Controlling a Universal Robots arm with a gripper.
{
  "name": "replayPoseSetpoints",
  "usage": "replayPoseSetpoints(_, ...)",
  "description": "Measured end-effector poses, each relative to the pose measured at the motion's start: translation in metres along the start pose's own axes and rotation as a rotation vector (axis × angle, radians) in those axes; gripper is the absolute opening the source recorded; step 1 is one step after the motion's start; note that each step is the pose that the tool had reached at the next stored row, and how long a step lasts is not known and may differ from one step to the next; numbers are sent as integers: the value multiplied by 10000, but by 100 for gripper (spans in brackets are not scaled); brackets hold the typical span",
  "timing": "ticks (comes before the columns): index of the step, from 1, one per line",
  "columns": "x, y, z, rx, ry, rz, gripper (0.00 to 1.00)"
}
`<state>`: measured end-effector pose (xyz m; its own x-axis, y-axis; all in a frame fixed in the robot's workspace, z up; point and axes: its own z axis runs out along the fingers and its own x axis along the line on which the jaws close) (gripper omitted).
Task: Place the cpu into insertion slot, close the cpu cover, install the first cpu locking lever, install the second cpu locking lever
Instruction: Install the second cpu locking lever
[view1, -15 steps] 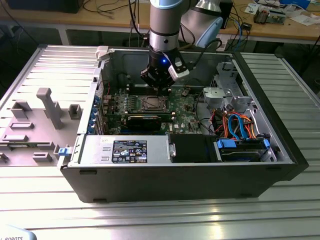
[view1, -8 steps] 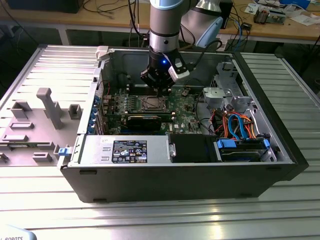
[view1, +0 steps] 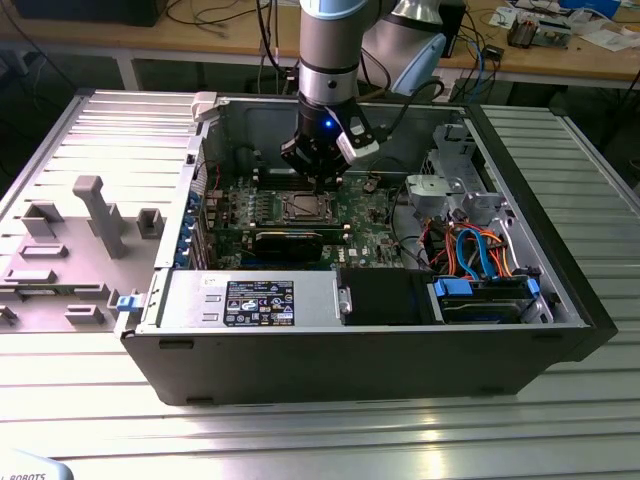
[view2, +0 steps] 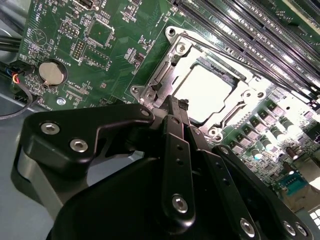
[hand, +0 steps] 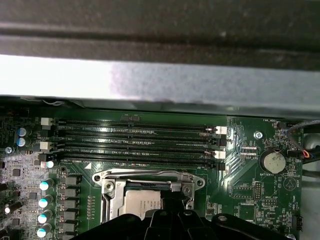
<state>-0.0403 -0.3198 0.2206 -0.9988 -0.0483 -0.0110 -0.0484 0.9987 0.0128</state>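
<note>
Computer case (view1: 360, 340), a black open tower lying on its side on a ribbed metal table (view1: 320, 440), takes the middle of the exterior view. Inside it lies the green motherboard (view1: 250, 210), and the black gripper (view1: 318, 180) hangs straight down over the small square insertion slot (view1: 303, 208), just at its far edge.

In the second wrist view the silvery-grey square cpu (view2: 206, 93) sits flat inside the slot, and the thin silvery cpu cover (view2: 170, 65) appears to lie down around it, its window framing the chip. A thin metal locking lever (view2: 212, 45) runs along the far side of the frame. The gripper's (view2: 176, 107) black fingers seem pressed together, holding nothing, with their tips just beside the frame's near corner.

In the first wrist view the long black memory slots (hand: 135, 142) lie beyond the cover (hand: 145, 176).

Judging from this, seating and covering look done and the lever steps are in hand; the next move calls for a careful push on a lever.
</note>
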Motion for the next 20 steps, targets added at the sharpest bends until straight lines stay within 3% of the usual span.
replayPoseSetpoints(5,0,-1,-23,0,0,0,11)
replayPoseSetpoints(11,-2,1,-149,0,0,-1,11)
replayPoseSetpoints(16,1,-54,-151,0,0,0,11)
replayPoseSetpoints(20,1,-56,-151,0,0,3,11)
